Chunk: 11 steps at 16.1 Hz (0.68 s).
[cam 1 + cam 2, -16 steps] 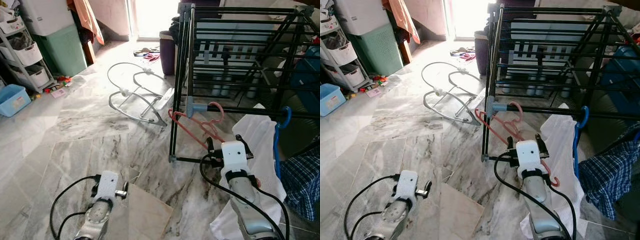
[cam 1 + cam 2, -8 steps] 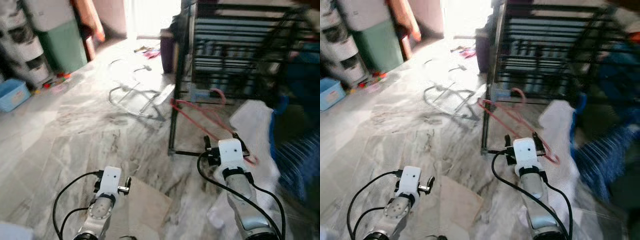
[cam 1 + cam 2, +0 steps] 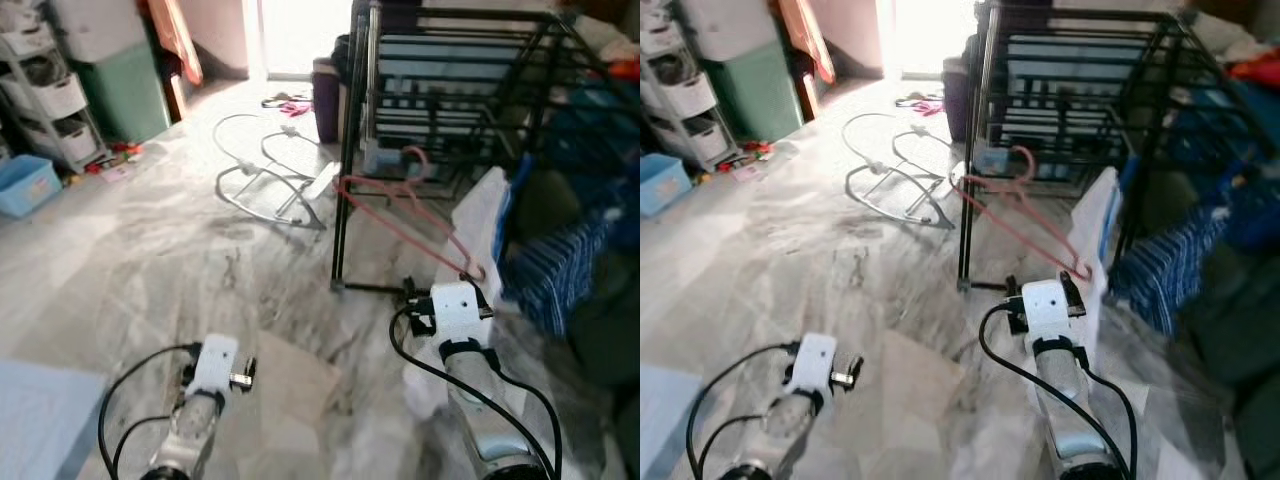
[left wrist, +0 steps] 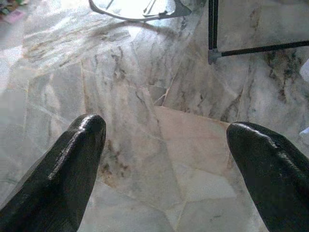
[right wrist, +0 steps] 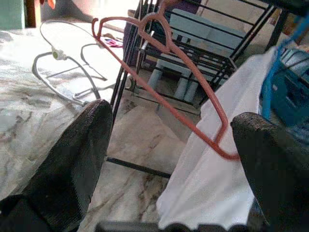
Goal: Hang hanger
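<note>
A pink hanger [image 3: 405,210] hangs by its hook on a low rail of the black drying rack [image 3: 343,200] and slants down toward me. My right gripper [image 5: 171,121] is open. It is low over the floor, just short of the hanger's lower corner [image 5: 223,151], which shows between the fingers but farther off and untouched. The left gripper [image 4: 166,128] is open above bare marble floor, with nothing between its fingers.
A white cloth [image 3: 480,225] and a blue checked cloth [image 3: 550,270] hang on the rack to the right of the hanger. A wire bouncer frame [image 3: 265,180] lies on the floor left of the rack. A green bin [image 3: 125,85], shelves [image 3: 50,100] and a blue box [image 3: 25,185] line the far left.
The camera view has shifted only a little and the rack looks no closer. The right gripper has come back a little from the hanger, which stays on the rail. The left arm is much as before.
</note>
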{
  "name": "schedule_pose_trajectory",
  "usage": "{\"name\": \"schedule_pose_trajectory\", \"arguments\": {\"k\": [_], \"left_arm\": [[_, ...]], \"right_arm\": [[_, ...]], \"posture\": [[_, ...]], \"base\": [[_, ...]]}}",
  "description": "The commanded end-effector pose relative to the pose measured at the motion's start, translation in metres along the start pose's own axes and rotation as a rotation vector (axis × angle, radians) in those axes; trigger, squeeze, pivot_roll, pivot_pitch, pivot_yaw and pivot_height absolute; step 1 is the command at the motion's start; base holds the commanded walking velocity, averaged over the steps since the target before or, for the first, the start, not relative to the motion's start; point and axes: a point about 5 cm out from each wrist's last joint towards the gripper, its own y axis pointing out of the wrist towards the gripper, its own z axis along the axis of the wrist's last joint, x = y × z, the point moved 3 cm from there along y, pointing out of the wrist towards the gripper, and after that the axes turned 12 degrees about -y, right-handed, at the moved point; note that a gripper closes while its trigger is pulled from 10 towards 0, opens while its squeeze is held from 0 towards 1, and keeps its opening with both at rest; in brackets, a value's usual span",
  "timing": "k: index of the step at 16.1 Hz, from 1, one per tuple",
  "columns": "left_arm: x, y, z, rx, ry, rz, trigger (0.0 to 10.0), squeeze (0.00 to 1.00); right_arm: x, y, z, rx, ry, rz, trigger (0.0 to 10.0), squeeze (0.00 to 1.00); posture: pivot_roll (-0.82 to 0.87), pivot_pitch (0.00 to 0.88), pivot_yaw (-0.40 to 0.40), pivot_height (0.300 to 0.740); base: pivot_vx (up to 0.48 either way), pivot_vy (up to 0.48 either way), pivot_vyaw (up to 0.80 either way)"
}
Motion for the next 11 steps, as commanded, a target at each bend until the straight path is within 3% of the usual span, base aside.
{"name": "schedule_pose_trajectory", "arguments": {"k": [1, 5, 8, 9, 10, 11], "left_arm": [[0.003, 0.000, -0.001, -0.002, 0.002, -0.011, 10.0, 0.00], [0.002, 0.000, -0.001, -0.004, 0.008, -0.009, 10.0, 0.00], [0.003, -0.002, -0.006, -0.020, 0.014, -0.011, 10.0, 0.00], [0.004, -0.003, -0.011, -0.038, 0.018, -0.015, 10.0, 0.00], [0.004, -0.004, -0.012, -0.042, 0.020, -0.015, 10.0, 0.00], [0.004, -0.004, -0.015, -0.054, 0.024, -0.018, 10.0, 0.00]], "right_arm": [[0.003, 0.002, -0.001, -0.005, -0.006, -0.009, 10.0, 1.00], [-0.001, 0.003, -0.004, -0.017, 0.002, 0.000, 10.0, 0.99], [-0.004, -0.001, -0.016, -0.051, 0.029, 0.017, 10.0, 0.93], [-0.007, -0.007, -0.030, -0.095, 0.034, 0.037, 10.0, 0.76], [-0.007, -0.009, -0.034, -0.110, 0.037, 0.041, 10.0, 0.73], [-0.011, -0.013, -0.045, -0.152, 0.051, 0.062, 10.0, 0.35]], "posture": [[-0.15, 0.000, 0.040, 0.740], [-0.15, 0.000, 0.044, 0.740], [-0.16, 0.000, 0.046, 0.740], [-0.16, 0.000, 0.047, 0.740], [-0.16, 0.000, 0.046, 0.740], [-0.16, 0.000, 0.040, 0.740]], "base": [[-0.274, 0.000, 0.00], [-0.277, 0.000, 0.00], [-0.276, 0.000, 0.00], [-0.274, 0.000, 0.00], [-0.274, 0.000, 0.00], [-0.266, 0.000, 0.00]]}}
